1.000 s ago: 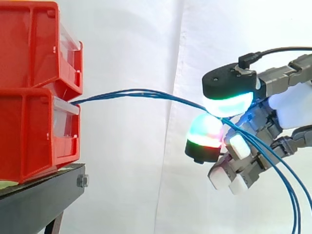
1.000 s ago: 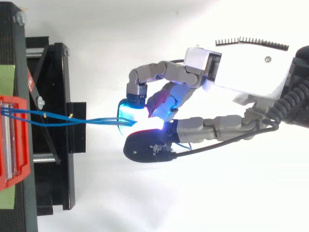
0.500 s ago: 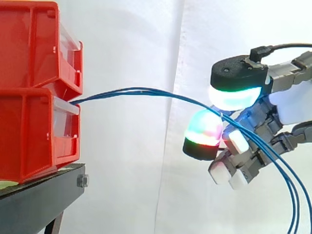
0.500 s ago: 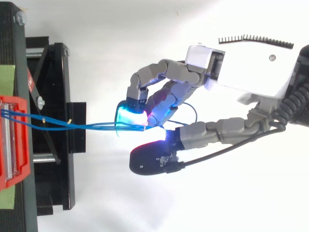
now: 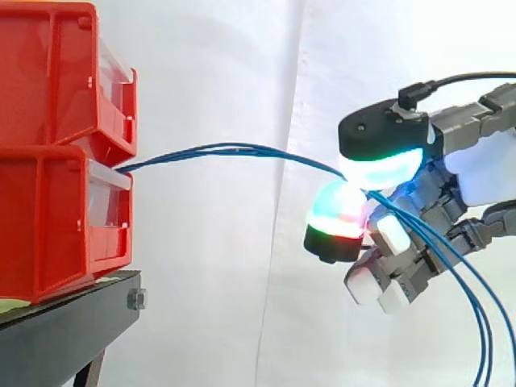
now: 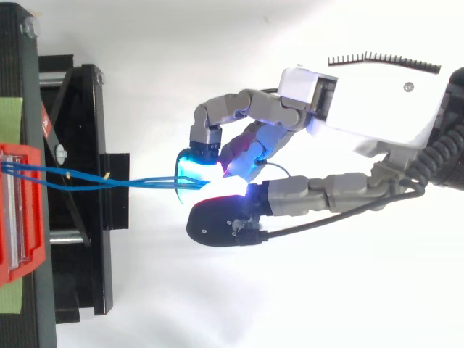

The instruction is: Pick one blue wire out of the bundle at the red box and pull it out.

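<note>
**Side and top views, wire-pulling task.** The robot hand (image 6: 362, 109) enters from the right. Its thumb and one finger are curled toward each other, and their glowing pads (image 5: 379, 165) are closed on the blue wires (image 5: 234, 151). The strands pass between the pads as a group, and it cannot be told whether a single one has been isolated. The other fingers are folded below and hold nothing.

Right of the pinch, the strands drop in loose curves past the fingers. Left of it, they cross open air in a shallow arch and enter the mouth of the lower red box (image 5: 48, 226), beneath the upper red box (image 5: 48, 72). Both boxes sit on the black stand (image 5: 64, 322), with the white curtain (image 5: 226, 306) farthest back.

**Handling, as a judgement:** the wires look light, thin and limp yet slightly springy, with smooth insulation that is likely to slide between soft pads. A firm pinch on one strand would suit better than a hold on the tight group — best taken toward the box, where the top view shows the strands spreading apart.
</note>
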`<state>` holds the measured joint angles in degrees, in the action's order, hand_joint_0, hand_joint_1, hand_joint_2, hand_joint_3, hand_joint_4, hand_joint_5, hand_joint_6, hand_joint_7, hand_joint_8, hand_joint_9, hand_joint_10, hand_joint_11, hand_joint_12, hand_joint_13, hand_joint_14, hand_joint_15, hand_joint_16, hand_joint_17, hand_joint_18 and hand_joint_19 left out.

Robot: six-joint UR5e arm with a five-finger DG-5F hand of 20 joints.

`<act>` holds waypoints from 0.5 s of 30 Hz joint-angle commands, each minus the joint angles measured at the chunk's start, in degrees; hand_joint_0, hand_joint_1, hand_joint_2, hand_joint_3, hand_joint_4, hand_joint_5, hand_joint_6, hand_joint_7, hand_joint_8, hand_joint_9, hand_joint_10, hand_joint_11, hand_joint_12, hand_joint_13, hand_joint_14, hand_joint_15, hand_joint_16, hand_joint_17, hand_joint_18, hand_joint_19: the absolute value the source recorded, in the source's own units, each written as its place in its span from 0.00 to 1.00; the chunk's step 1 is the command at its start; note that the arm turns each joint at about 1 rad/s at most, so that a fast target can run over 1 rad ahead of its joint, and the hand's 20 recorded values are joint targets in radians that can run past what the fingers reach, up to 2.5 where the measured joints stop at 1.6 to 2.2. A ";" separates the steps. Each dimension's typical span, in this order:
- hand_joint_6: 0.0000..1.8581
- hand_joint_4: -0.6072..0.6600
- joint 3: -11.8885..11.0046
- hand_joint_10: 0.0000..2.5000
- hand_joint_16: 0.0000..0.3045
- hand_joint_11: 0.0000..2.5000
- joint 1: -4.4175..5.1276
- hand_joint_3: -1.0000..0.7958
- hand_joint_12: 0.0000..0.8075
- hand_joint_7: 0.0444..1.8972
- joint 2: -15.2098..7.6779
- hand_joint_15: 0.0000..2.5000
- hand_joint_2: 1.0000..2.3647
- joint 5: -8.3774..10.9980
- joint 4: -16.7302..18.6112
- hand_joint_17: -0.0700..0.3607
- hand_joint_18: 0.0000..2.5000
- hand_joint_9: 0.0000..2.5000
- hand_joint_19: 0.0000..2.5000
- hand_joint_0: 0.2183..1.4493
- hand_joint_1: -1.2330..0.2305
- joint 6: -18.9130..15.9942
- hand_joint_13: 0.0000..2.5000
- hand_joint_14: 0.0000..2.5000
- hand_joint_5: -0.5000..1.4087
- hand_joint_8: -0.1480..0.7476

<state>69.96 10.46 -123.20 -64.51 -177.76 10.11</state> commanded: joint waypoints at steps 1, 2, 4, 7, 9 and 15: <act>0.36 0.70 0.00 0.01 0.22 0.25 0.00 0.50 0.48 0.50 -0.02 0.18 0.01 0.00 -0.04 0.51 0.20 0.42 0.22 0.34 0.33 0.00 0.29 0.01 0.21 0.46; 0.37 0.69 0.00 0.01 0.21 0.25 0.00 0.49 0.47 0.48 0.07 0.18 0.01 0.00 -0.04 0.50 0.20 0.42 0.23 0.34 0.33 0.00 0.29 0.01 0.20 0.46; 0.39 0.68 0.00 0.01 0.20 0.26 0.00 0.45 0.45 0.47 -0.02 0.18 0.01 0.00 -0.04 0.48 0.19 0.41 0.23 0.33 0.30 0.00 0.28 0.01 0.20 0.44; 0.39 0.68 0.00 0.01 0.19 0.26 0.00 0.40 0.43 0.47 0.07 0.18 0.01 0.00 0.05 0.47 0.18 0.41 0.24 0.32 0.31 0.00 0.28 0.01 0.20 0.42; 0.37 0.68 0.00 0.01 0.19 0.26 0.00 0.41 0.43 0.49 -0.02 0.18 0.01 0.00 0.05 0.47 0.18 0.41 0.24 0.31 0.35 0.00 0.28 0.01 0.20 0.42; 0.27 0.71 0.00 0.01 0.20 0.22 0.00 0.45 0.46 0.69 0.07 0.18 0.01 0.00 0.05 0.49 0.19 0.43 0.24 0.33 0.49 0.00 0.29 0.01 0.24 0.44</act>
<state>69.97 10.46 -123.18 -64.51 -177.72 10.11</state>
